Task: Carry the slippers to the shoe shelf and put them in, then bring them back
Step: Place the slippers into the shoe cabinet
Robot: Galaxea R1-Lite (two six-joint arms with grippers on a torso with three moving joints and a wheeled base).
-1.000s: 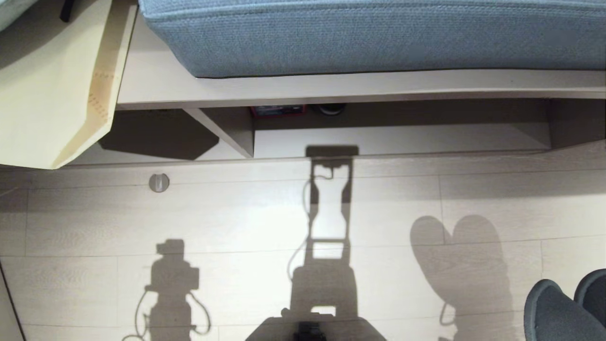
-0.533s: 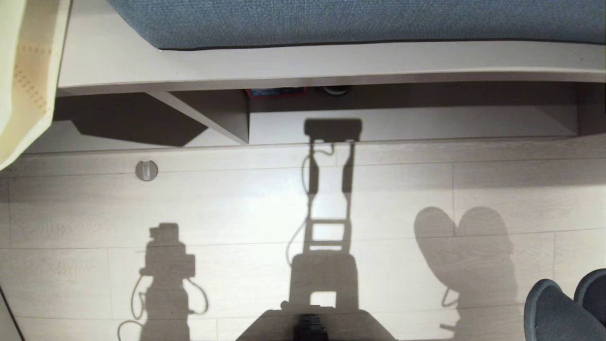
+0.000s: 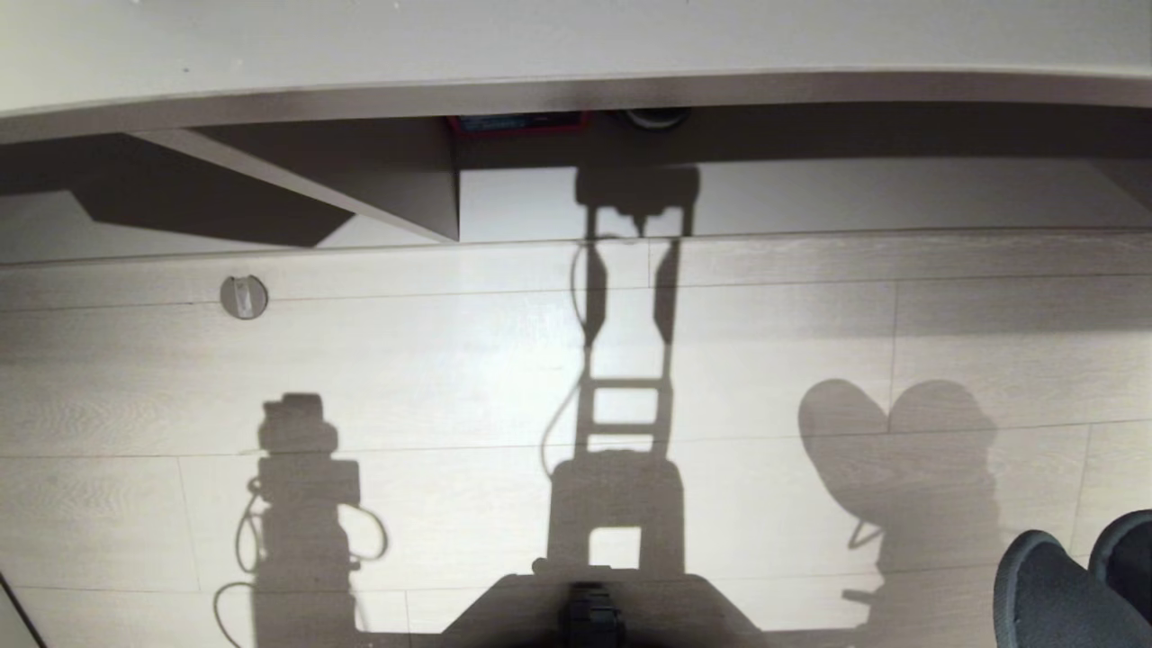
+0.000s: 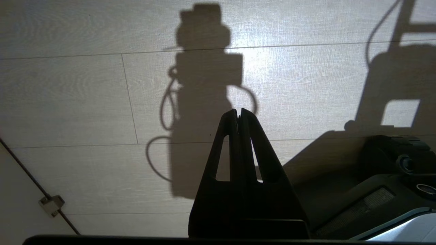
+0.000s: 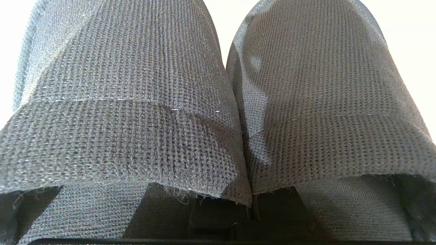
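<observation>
Head view is showing the right gripper (image 5: 250, 207) clamping the slippers (image 3: 1071, 589) together above the floor (image 3: 450, 378), facing the shoe shelf (image 3: 810, 193); carrying seems underway, the next move needing a low reach into the cubby, while the left gripper (image 4: 239, 114) is hanging closed, empty.

Right gripper (image 5: 250, 204) clamps both slippers (image 5: 136, 112) together.
</observation>
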